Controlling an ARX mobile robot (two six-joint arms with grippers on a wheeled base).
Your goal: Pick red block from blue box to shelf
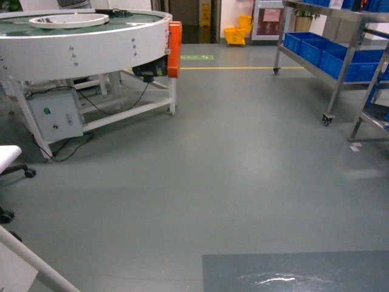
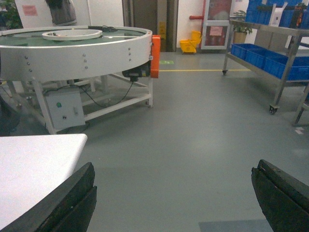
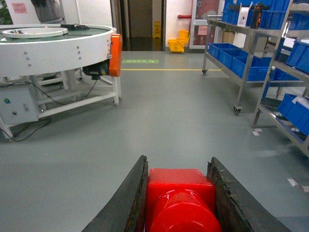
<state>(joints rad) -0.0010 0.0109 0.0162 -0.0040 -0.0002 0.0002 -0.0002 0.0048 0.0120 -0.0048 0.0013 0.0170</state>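
Observation:
The red block (image 3: 179,193), glossy with its round stud facing the camera, sits clamped between the two dark fingers of my right gripper (image 3: 177,162), held above grey floor. My left gripper (image 2: 175,166) is open, its fingers far apart with only floor between them. Neither gripper shows in the head view. The steel shelf (image 1: 340,67) stands ahead on the right on castor wheels; it also shows in the left wrist view as the shelf (image 2: 285,48) and in the right wrist view as the shelf (image 3: 244,53). The blue box is out of view.
A round white conveyor table (image 1: 85,42) with an orange guard and a control box (image 1: 56,115) stands ahead left. Dark blue crates (image 1: 322,52) fill the shelf's low tier. A second rack (image 3: 289,111) is nearer on the right. A white tabletop (image 2: 34,169) lies beside my left gripper.

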